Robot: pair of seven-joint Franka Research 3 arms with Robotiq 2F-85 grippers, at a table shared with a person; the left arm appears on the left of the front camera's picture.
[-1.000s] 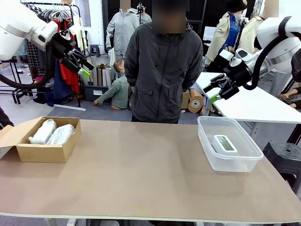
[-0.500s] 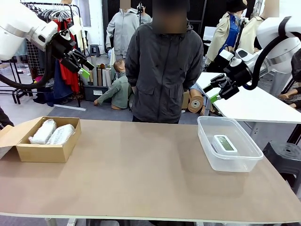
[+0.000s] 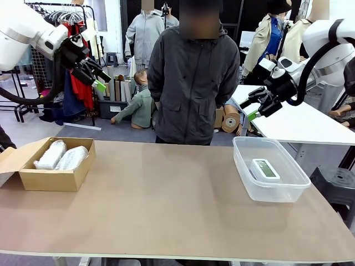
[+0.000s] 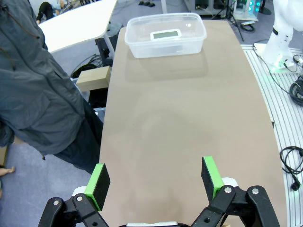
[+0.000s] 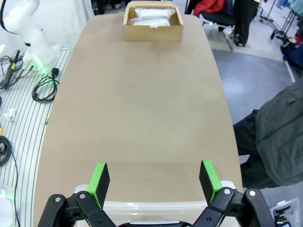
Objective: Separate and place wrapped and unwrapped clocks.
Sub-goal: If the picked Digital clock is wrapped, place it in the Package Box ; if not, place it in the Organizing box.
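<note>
Two wrapped clocks in crinkly clear plastic lie side by side in the cardboard box at the table's left; the right wrist view has the wrapped clocks far off in the box. One unwrapped white clock with a grey-green screen lies in the clear plastic tub at the right, and the clock in the tub is in the left wrist view too. My left gripper hangs open high above the table. My right gripper is open, raised above the tub. Both are empty.
A person in a dark jacket stands at the far edge, hands out of sight. The brown tabletop between box and tub is bare. A white table stands behind at the right, a dark stool beside the table's right end.
</note>
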